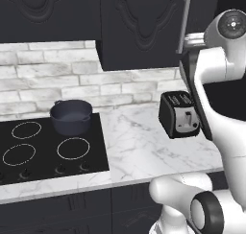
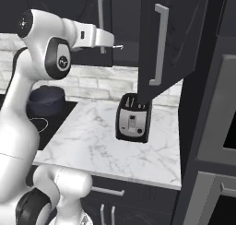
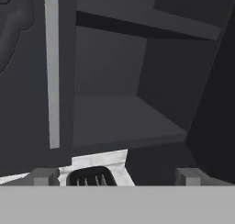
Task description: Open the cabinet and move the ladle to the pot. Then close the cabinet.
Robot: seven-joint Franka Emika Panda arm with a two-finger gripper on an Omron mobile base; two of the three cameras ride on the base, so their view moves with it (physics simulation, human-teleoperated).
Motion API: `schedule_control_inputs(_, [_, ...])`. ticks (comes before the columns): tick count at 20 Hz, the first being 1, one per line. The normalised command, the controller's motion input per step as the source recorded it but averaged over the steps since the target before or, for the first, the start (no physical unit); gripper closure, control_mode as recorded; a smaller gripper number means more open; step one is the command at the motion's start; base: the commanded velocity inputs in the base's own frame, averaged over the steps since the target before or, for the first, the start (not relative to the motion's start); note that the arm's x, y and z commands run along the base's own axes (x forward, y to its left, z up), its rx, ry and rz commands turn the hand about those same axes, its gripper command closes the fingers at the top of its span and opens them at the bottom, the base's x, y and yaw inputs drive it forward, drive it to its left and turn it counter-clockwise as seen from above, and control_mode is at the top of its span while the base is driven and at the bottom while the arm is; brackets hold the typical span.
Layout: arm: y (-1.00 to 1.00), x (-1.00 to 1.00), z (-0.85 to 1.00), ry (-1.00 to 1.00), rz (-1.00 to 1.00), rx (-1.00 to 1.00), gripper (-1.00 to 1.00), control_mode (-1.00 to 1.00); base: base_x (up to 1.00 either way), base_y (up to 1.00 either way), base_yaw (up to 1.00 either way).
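Note:
The cabinet's right door (image 2: 173,30) stands swung open, its silver bar handle (image 2: 159,44) facing out. The left door (image 1: 144,27) is closed. My gripper (image 2: 113,43) hangs open at cabinet height in front of the opening, holding nothing. In the hand view my gripper (image 3: 114,176) looks into the dark inside, with a bare lower shelf (image 3: 119,120) and an upper shelf (image 3: 151,23). The ladle is out of view. The dark blue-grey pot (image 1: 71,115) sits lidless on the back right burner of the cooktop, and my arm partly hides the pot (image 2: 46,102) in the right base view.
A black toaster (image 1: 180,114) stands on the marble counter (image 1: 139,146) below the open door. The black cooktop (image 1: 48,149) lies at the left. A tall dark oven unit (image 2: 212,127) bounds the counter on the right. The closed door's handle (image 3: 53,71) is close on the hand's left.

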Motion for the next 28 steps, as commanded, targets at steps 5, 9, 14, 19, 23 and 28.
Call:
schedule_control_inputs(5, [0.28, 0.03, 0.00, 0.00, 0.19, 0.00, -1.00, -1.00, 0.00, 0.00, 0.00])
schedule_control_inputs(9, [0.22, 0.18, 0.00, 0.00, 0.10, 0.02, -1.00, -1.00, 0.00, 0.00, 0.00])
schedule_control_inputs(14, [0.17, 0.20, 0.00, 0.00, 0.09, 0.10, -1.00, -1.00, 0.00, 0.00, 0.00])
schedule_control_inputs(19, [0.11, 0.15, 0.00, 0.00, 0.07, 0.13, -1.00, -1.00, 0.00, 0.00, 0.00])
schedule_control_inputs(23, [0.00, 0.32, 0.00, 0.00, 0.07, 0.06, -1.00, -1.00, 0.00, 0.00, 0.00])
schedule_control_inputs(28, [0.00, 0.32, 0.00, 0.00, 0.05, 0.03, -1.00, -1.00, 0.00, 0.00, 0.00])
